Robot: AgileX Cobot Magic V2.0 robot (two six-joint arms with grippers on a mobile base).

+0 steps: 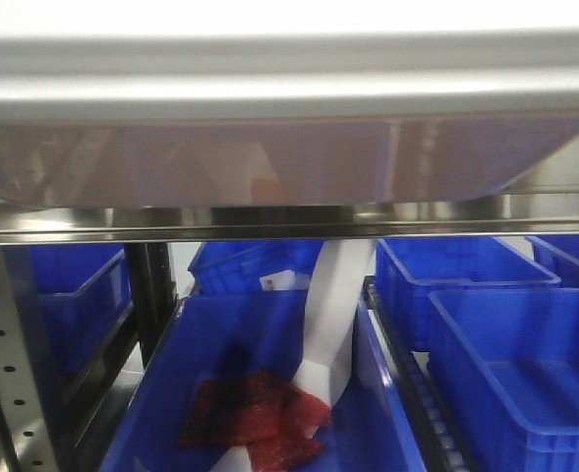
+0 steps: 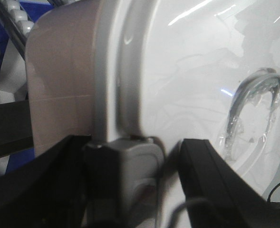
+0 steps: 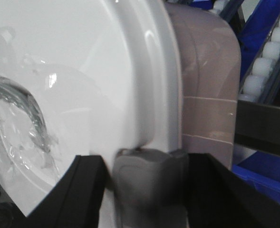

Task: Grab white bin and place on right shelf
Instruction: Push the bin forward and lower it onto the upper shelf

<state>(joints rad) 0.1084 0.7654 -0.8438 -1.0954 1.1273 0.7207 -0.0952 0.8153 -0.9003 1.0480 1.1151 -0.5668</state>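
You hold the white bin (image 1: pixel 269 162) aloft, its base just above the front rail of the right shelf (image 1: pixel 269 224). The jaws of the left gripper (image 2: pixel 147 152) and right gripper (image 3: pixel 149 159) clench opposite lid rims. Judged bulky, glossy and slip-prone; the rim is the soundest purchase.

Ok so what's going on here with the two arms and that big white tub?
Both arms hold the white bin. The left gripper and the right gripper each clamp the lid's rim at opposite ends. In the front view the bin sits just above the shiny front rail of the right shelf, with blue crates on the level below. Whether it rests on the shelf yet cannot be told.
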